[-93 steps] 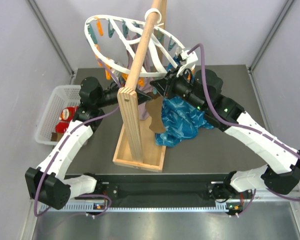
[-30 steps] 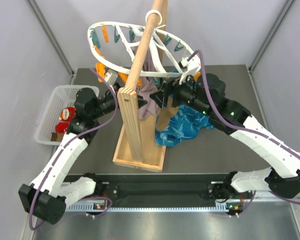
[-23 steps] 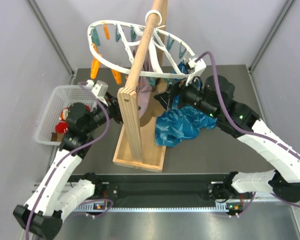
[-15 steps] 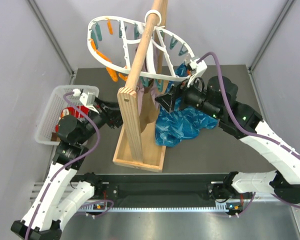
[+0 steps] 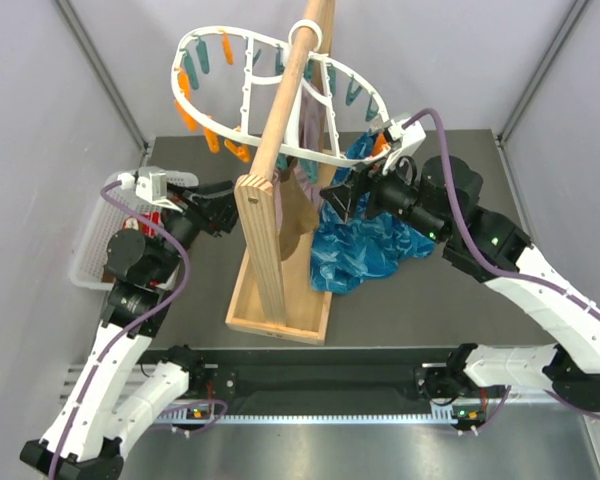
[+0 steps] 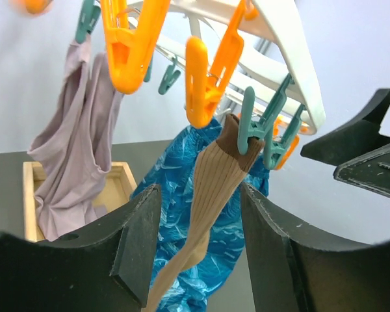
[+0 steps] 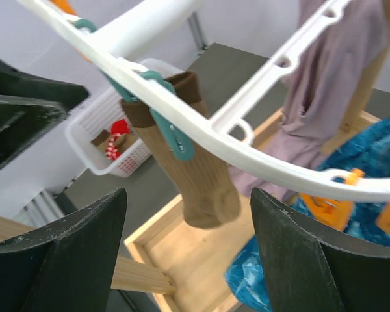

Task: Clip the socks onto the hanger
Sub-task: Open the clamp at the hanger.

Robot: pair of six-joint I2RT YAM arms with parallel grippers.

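The white hanger (image 5: 185, 95) hangs tilted from the wooden pole, with orange and teal pegs round its rim. A teal peg (image 6: 253, 127) grips the cuff of the tan-brown sock (image 6: 214, 175), which dangles free (image 7: 195, 175) (image 5: 298, 212). The mauve sock (image 6: 78, 149) hangs further along the ring (image 7: 331, 78). Red socks (image 7: 117, 140) lie in the white basket. My left gripper (image 6: 200, 192) is open on the left of the stand (image 5: 220, 205), its jaws apart from the tan sock seen beyond them. My right gripper (image 7: 188, 195) is open and empty, just right of the hanger (image 5: 338, 200).
The wooden pole (image 5: 280, 110) leans up from a box-like wooden base (image 5: 280, 300) at mid-table. A crumpled blue sheet (image 5: 365, 240) lies right of the base. The white mesh basket (image 5: 90, 250) sits at the left table edge, partly under my left arm.
My left arm has drawn back to the left, away from the hanger. The right gripper has backed off slightly to the right. The hanger has swung, and the tan sock now hangs from a peg.
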